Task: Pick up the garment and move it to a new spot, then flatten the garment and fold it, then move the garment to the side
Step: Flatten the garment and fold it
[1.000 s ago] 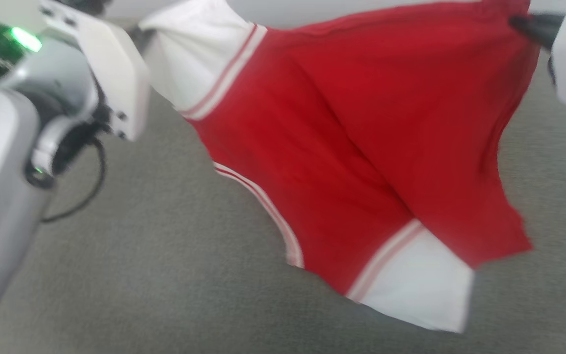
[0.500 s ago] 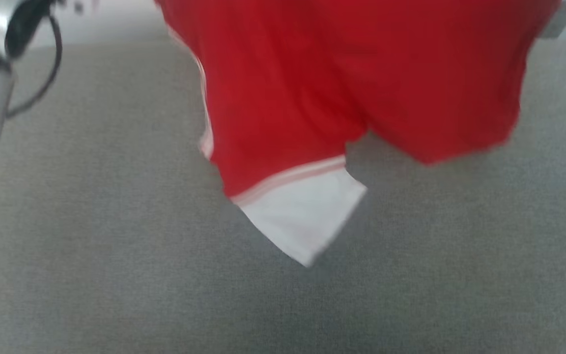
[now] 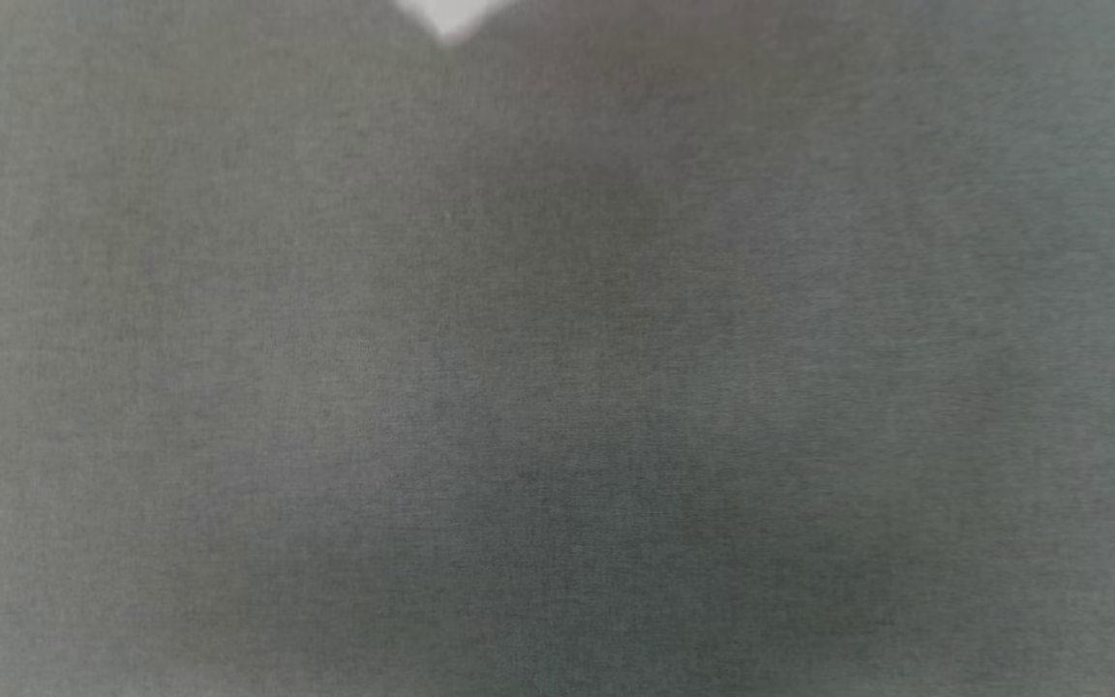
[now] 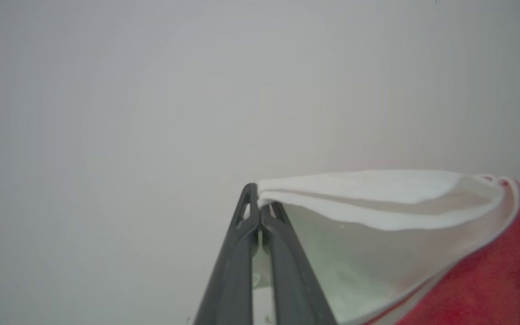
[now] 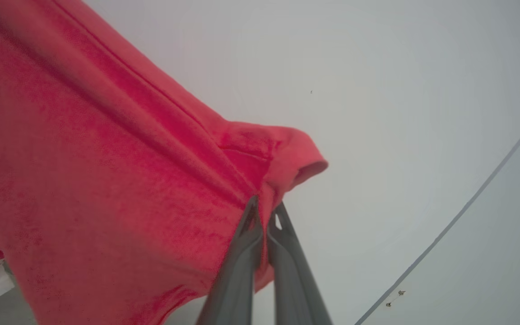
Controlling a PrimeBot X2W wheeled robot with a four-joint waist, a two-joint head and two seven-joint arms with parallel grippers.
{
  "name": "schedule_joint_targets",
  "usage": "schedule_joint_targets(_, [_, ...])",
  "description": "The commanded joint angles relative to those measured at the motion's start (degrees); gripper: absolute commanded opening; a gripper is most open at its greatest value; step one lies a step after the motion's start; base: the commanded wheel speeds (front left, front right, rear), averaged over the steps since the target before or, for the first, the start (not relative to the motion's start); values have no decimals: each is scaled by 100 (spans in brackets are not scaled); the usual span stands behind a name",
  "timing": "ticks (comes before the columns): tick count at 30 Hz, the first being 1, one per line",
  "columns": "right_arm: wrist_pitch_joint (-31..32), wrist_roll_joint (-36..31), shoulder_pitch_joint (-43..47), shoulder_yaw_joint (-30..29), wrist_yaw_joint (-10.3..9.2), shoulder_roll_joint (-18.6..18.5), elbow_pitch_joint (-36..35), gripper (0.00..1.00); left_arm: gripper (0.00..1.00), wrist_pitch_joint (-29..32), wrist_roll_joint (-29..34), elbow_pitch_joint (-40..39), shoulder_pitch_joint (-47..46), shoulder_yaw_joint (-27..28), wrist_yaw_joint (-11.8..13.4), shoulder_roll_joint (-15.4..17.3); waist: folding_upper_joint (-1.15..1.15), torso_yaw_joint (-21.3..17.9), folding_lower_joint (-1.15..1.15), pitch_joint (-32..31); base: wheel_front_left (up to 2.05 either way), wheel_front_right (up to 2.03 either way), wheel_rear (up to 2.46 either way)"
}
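The garment [image 5: 106,180] is bright red to the left of the dark grey right fingers [image 5: 237,271], with a darker seam line running through the red toward their tips. To the right of the dark grey left fingers [image 4: 230,271] it shows a white cuff panel [image 4: 377,198], edged with thin red-and-white stripes where the red begins. The wall [image 4: 106,113] beyond the fingers is plain pale grey, and the surface [image 3: 557,387] in the head view is mid-grey with a fine woven grain.

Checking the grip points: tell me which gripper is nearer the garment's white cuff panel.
Left. The left gripper is shut on the white cuff panel itself; the right gripper pinches a red edge of the garment, away from it.
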Motion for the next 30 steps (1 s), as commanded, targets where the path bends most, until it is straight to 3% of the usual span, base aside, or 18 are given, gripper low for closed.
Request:
schedule_joint_targets(1, [-34, -75, 8, -11, -10, 31, 95, 0, 0, -99, 8, 94, -34, 34, 17, 17, 0, 60, 0, 99, 0, 0, 0])
schedule_joint_targets(7, [132, -71, 614, 245, -10, 223, 330, 0, 0, -342, -210, 678, 541, -181, -505, -146, 0, 209, 0, 13, 0, 0, 0])
schedule_joint_targets(12, [675, 393, 1394, 585, -10, 139, 11, 0, 0, 148, -495, 984, 1478, -437, -1120, -186, 0, 298, 0, -232, 0, 0, 0])
schedule_joint_targets(17, [1121, 988, 2185, 934, -9, -190, -639, 0, 0, 827, -877, 709, 2610, -617, -1367, -157, 0, 374, 0, -508, 0, 0, 0])
schedule_joint_targets(24, [1531, 1735, 3217, 1381, -9, -878, -1743, 0, 0, 2034, -1560, -443, 4220, -674, -1386, 106, 0, 497, 0, -809, 0, 0, 0])
schedule_joint_targets(30, [1786, 2244, 4025, 1719, -9, -1472, -2674, 0, 0, 3216, -2154, -2070, 5739, -665, -940, 546, 0, 517, 0, -1028, 0, 0, 0])
